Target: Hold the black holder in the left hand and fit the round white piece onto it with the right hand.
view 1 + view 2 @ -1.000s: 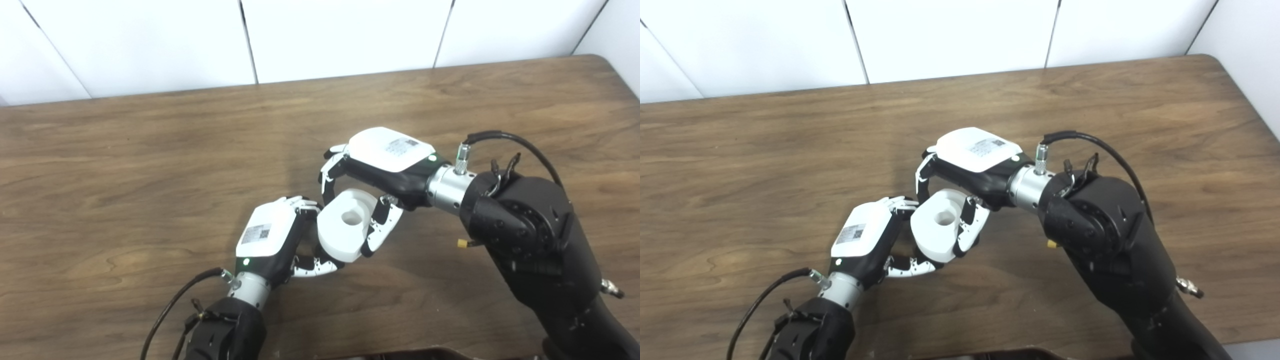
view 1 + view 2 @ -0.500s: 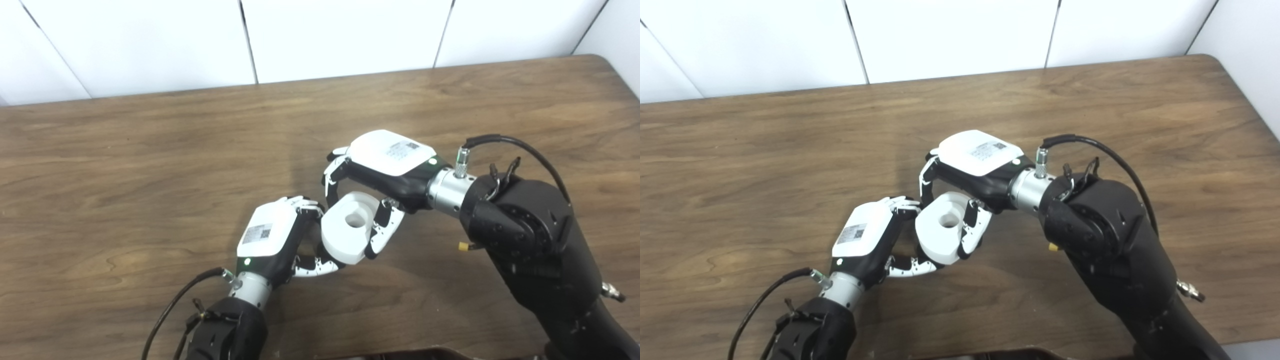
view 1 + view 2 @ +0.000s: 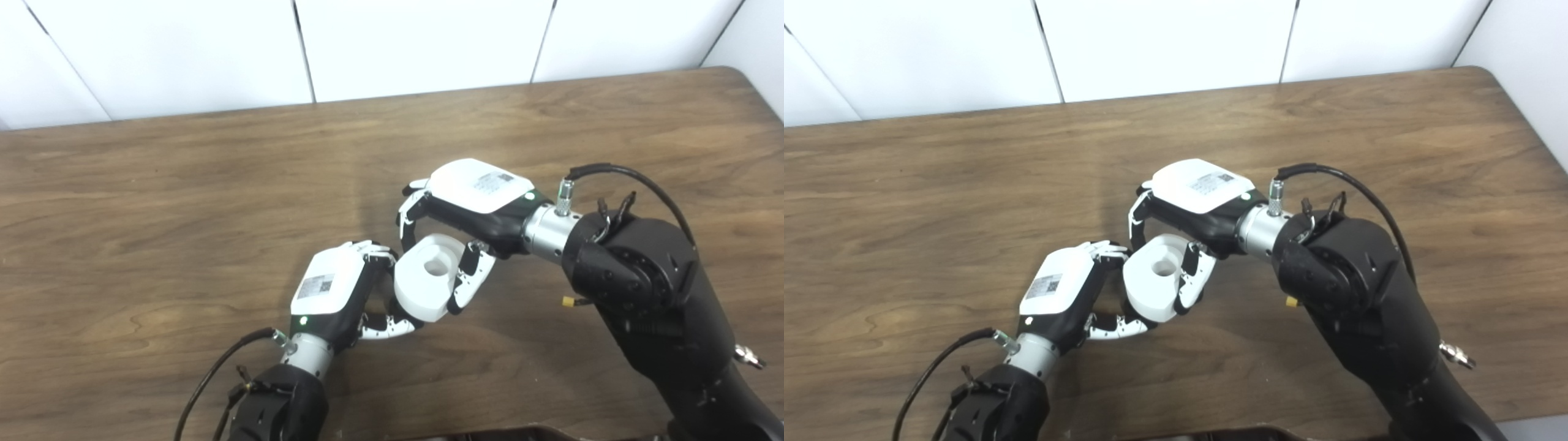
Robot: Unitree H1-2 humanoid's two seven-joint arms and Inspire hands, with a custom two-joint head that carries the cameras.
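Observation:
The round white piece, thick with a hole in its middle, sits between my two hands just above the table. My right hand is shut on it, fingers over its far edge and thumb on its right side. My left hand is curled against the piece's left edge, and its thumb reaches under the piece. The black holder lies inside that left hand, almost wholly hidden by the palm and the white piece. Seen from the right eye, the piece touches the left hand.
The brown wooden table stretches out on all sides, with a white panelled wall behind its far edge. My right forearm is bulky and lies over the near right part. A cable loops beside the left wrist.
My right hand has sunk slightly and nudged the white piece a little to the right, still against the left hand. The left hand has stayed put.

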